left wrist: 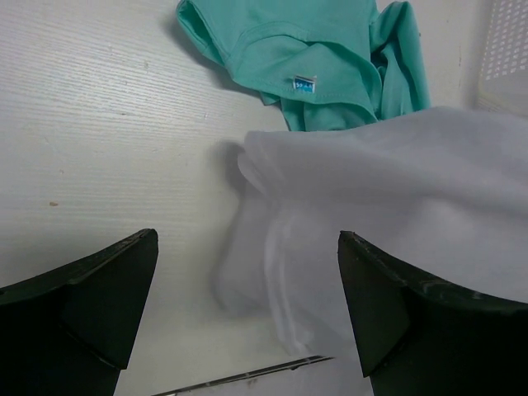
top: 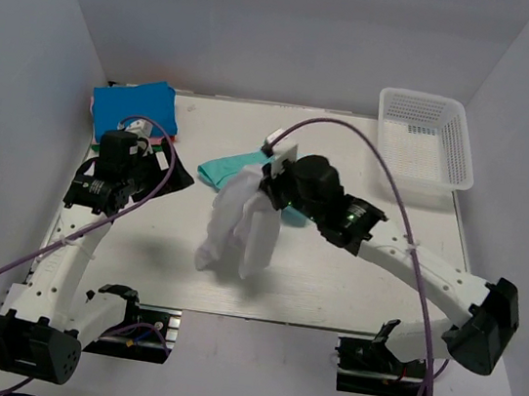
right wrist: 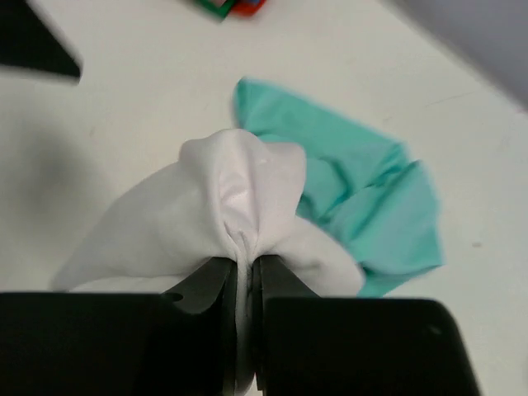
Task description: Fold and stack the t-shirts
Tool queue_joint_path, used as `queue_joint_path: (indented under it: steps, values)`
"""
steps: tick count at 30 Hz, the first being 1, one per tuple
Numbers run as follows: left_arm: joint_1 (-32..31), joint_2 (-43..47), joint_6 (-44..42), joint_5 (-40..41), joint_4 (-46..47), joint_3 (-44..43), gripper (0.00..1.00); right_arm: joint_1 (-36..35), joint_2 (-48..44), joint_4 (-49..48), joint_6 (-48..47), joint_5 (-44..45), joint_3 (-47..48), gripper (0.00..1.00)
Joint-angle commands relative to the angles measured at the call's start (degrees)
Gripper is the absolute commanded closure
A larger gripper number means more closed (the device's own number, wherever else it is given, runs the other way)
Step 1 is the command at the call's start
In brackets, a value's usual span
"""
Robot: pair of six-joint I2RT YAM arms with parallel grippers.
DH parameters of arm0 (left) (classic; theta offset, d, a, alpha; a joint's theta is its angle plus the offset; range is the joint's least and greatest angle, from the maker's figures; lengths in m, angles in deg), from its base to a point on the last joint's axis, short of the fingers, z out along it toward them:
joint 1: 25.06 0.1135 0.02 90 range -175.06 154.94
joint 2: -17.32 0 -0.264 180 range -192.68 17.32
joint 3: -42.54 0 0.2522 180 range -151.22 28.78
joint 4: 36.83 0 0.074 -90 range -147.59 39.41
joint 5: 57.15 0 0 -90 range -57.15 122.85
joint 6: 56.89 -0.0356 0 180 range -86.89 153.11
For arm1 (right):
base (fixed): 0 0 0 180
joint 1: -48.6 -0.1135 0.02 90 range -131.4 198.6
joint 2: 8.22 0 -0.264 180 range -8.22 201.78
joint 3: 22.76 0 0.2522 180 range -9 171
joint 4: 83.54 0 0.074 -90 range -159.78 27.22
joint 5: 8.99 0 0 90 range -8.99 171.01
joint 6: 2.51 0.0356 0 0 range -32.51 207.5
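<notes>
- Presently, the right gripper (right wrist: 245,268) is being kept clenched, its 2 fingers nearly touching, with a bunched fold of the white t-shirt (right wrist: 239,190) being pinched between them.
- That 1 white t-shirt is being held up above the table (top: 332,277) near its middle, the loose cloth hanging down from the grip toward the tabletop.
- The left gripper (left wrist: 247,305) is being held spread wide, with nothing being grasped. Its 2 fingers are being pointed at the hanging white cloth from close by, though contact cannot be told.
- 1 teal-green t-shirt (top: 228,165) is lying crumpled on the table just behind the white one and is being partly covered by it.
- 1 bright blue t-shirt (top: 134,106) is lying at the far left corner, with an edge of red and green cloth (right wrist: 231,7) being seen just beside it. How many pieces that edge makes cannot be told.
- 1 white lattice basket (top: 426,132) is sitting at the far right corner.
</notes>
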Motion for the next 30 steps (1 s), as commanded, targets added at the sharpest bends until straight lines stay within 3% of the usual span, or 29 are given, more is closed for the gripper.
queue_joint_path:
  steps: [1, 7, 13, 18, 30]
  values:
    - [-0.26, -0.50, -0.49, -2.70, 2.48, -0.21, 0.00, 4.57, -0.81, -6.66, -1.03, 12.78, 5.24, 1.00]
    - [-0.26, -2.35, -0.50, -4.02, 3.62, -0.21, 0.00, 14.78, -2.13, -14.04, -3.13, 17.19, 13.07, 1.00]
    - [-0.26, -4.02, -1.55, -4.64, 3.62, -0.73, 0.00, 26.38, 3.31, -16.06, -9.91, 19.57, 22.49, 1.00]
    - [-0.26, -7.70, -2.78, -5.70, 2.49, -1.78, 0.00, 41.47, 10.86, -12.21, -5.88, 12.82, 32.31, 1.00]
    - [-0.26, -18.42, -3.31, -6.22, 3.18, -6.26, 0.00, 59.87, 28.37, -1.22, -1.12, -3.25, 43.59, 1.00]
